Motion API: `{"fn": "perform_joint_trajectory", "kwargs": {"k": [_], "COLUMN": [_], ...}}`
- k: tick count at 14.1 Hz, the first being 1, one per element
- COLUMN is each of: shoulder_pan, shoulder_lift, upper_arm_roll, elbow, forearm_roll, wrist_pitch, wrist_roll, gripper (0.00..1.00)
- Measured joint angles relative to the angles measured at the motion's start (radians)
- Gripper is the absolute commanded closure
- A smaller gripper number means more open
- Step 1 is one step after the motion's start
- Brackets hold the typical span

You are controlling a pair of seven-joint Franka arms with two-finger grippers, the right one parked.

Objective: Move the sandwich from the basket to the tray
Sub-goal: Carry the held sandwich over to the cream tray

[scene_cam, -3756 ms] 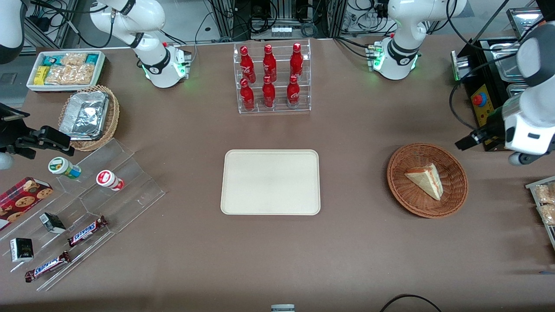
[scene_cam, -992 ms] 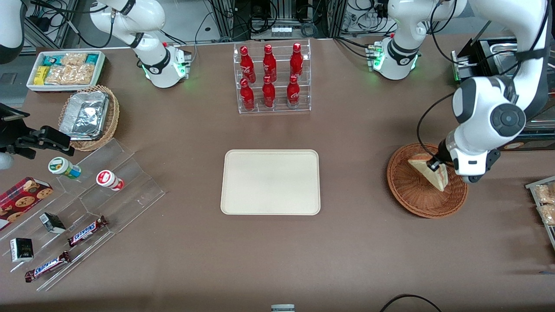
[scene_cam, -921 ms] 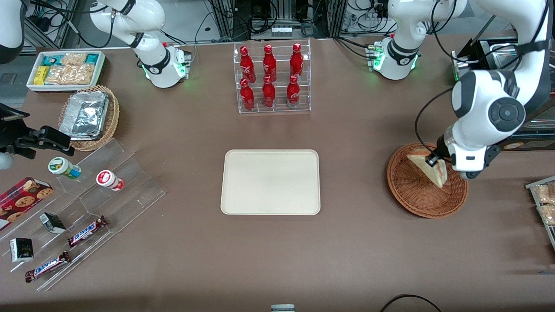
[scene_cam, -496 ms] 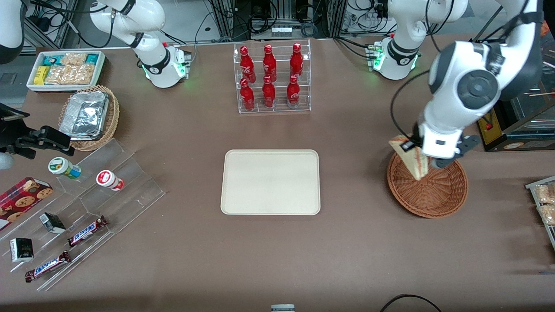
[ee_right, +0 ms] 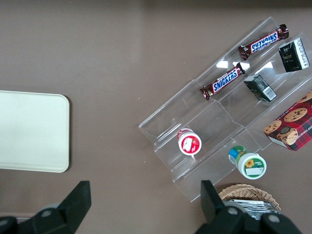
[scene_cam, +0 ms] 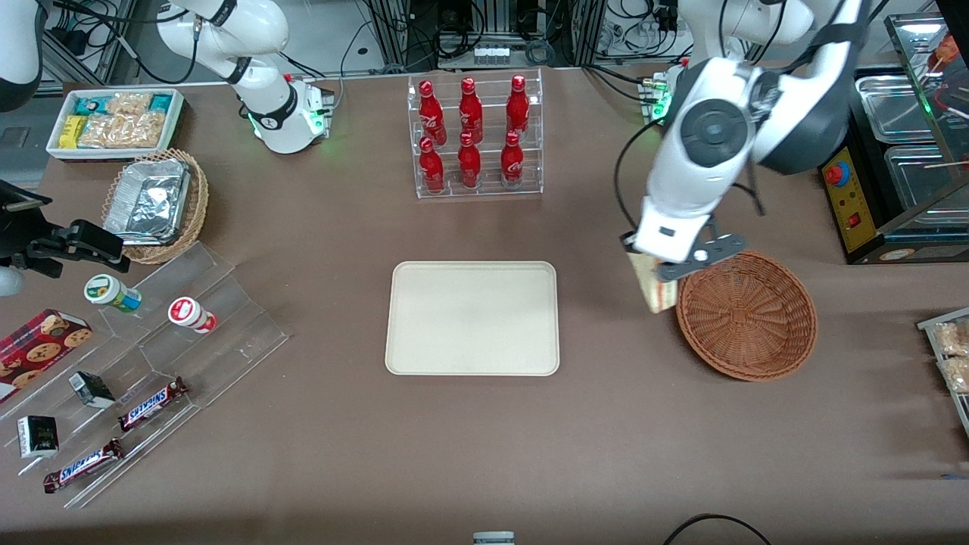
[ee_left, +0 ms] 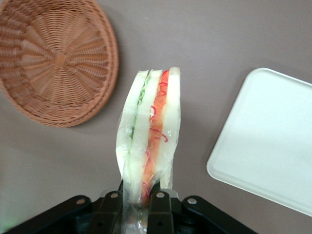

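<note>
Now the tool point(ee_left: 135, 195), clamped on the plastic-wrapped triangular white-bread sandwich point(ee_left: 148, 146), hangs beside the empty reddish-brown wicker basket point(scene_cam: 746, 314); the flat cream rectangular tray point(scene_cam: 472, 318) lies at nine o'clock in the front view.

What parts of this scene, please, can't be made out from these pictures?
- Front view: the gripper and much of the sandwich sit under the arm's wrist.
- Left wrist view: the sandwich's gripped end is hidden by the fingers; the tray and basket are cut off.
</note>
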Motion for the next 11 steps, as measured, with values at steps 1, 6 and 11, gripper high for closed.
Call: {"fn": "perform_joint_trajectory", "kwargs": {"k": [1,6,11], "shoulder_pan": [-0.02,-0.156,-0.234], "shoulder_lift": [0.033,0.212,0.353], "upper_arm_roll": [0.0,-0.002,0.0], "elbow": [0.026,0.087,0.112], "forearm_roll": [-0.007,-0.025,-0.018], "wrist_pitch": [0.018,0.199,0.349], "wrist_roll": [0.0,-0.001,-0.008], "gripper": [0.83,0.82,0.81]}}
